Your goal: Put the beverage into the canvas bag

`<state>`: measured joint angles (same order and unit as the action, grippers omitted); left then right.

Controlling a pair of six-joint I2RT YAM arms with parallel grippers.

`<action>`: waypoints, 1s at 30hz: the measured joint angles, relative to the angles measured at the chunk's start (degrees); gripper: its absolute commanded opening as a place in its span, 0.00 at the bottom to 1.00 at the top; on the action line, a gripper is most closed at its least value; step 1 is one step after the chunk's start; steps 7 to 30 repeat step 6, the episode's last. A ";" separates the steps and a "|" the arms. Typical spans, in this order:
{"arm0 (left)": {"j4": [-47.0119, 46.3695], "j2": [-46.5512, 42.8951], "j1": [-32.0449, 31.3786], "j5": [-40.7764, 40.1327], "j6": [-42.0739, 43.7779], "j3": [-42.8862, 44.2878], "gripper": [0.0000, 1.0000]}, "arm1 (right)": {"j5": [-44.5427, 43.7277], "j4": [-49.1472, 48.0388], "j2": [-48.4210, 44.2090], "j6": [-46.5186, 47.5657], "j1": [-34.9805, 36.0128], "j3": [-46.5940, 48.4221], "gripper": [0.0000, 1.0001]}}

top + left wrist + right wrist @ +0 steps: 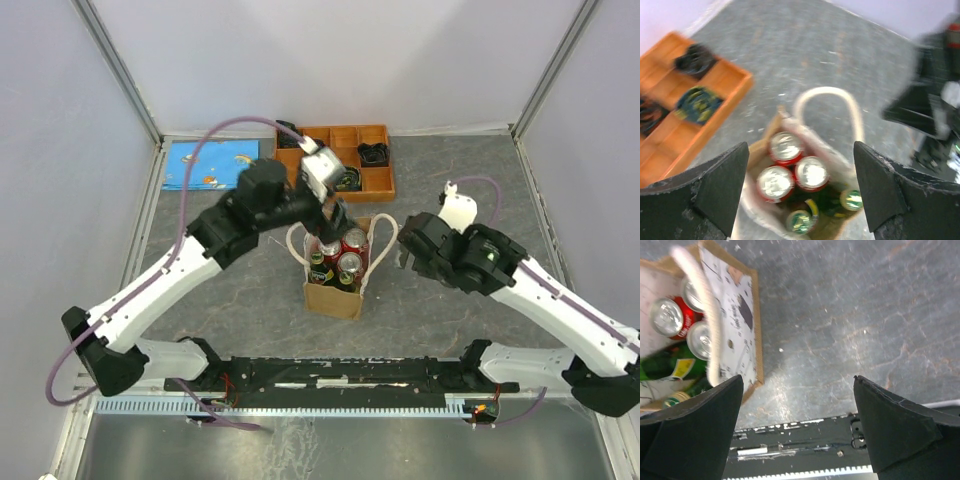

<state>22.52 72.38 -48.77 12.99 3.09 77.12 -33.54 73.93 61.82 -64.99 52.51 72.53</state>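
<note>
In the top view, my left hand (337, 213) hung just over the bag (333, 297) in the middle of the frame. My right hand (405, 245) waited close by the bag's right side. The cans (345, 255) stood upright inside, and the tray (388, 165) lay beyond, toward the top.

From my left wrist, my fingers (722, 180) stood wide apart with nothing between them, so that hand was released. Below them, at lower centre, three red cans (811, 172) sat shoulder to shoulder in the bag (760, 150), with green bottles (850, 200) crowded beside them. A rope handle (830, 97) arched up behind.

From my right wrist, that hand (798, 380) was spread wide too and empty over the bare bench (865, 315). The bag (737, 315) and its cans (667, 317) sat at the upper left.

I judged the cans stiff but smooth, likely slippery, and weighty if full. I would take one across the middle of its body, not by the rim. The bag looked soft, so I expected its walls to give under a nudge.
</note>
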 measured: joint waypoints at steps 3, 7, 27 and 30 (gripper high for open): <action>1.29 0.02 9.92 0.87 -3.23 1.09 0.91 | -1.70 -0.17 4.11 2.54 0.00 5.29 0.99; 2.93 0.09 19.10 1.05 -5.60 1.09 0.92 | -2.82 -0.39 8.07 4.59 0.00 8.76 0.99; 2.93 0.09 19.10 1.05 -5.60 1.09 0.92 | -2.82 -0.39 8.07 4.59 0.00 8.76 0.99; 2.93 0.09 19.10 1.05 -5.60 1.09 0.92 | -2.82 -0.39 8.07 4.59 0.00 8.76 0.99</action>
